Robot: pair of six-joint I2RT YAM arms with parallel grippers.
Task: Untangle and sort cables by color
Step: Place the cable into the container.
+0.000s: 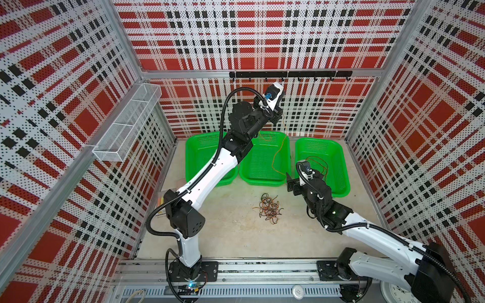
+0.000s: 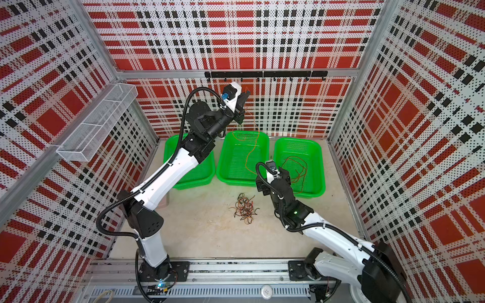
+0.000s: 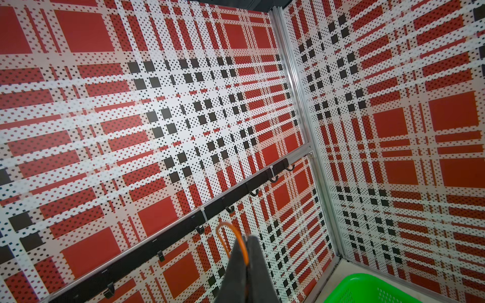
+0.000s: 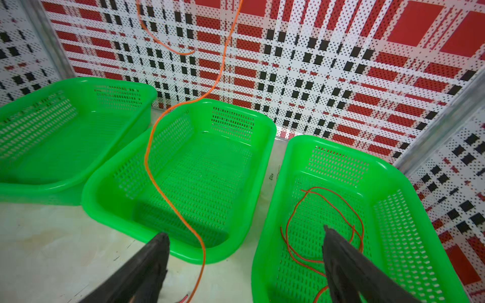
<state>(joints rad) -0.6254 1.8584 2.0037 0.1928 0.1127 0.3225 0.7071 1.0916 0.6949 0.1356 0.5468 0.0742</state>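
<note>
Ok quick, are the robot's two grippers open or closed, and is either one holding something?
Left gripper: closed, holding the orange cable.
Right gripper: open, holding nothing.

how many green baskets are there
3, in a row by the back wall: left basket partly under the left arm, middle basket under a dangling orange cable, right basket holding a reddish-brown cable. None seems hidden.

glossy plastic baskets (image 4: 90, 194), matt perforated metal walls (image 1: 262, 39), dull stained tabletop (image 1: 231, 230), wire-mesh shelf (image 1: 126, 126)
</note>
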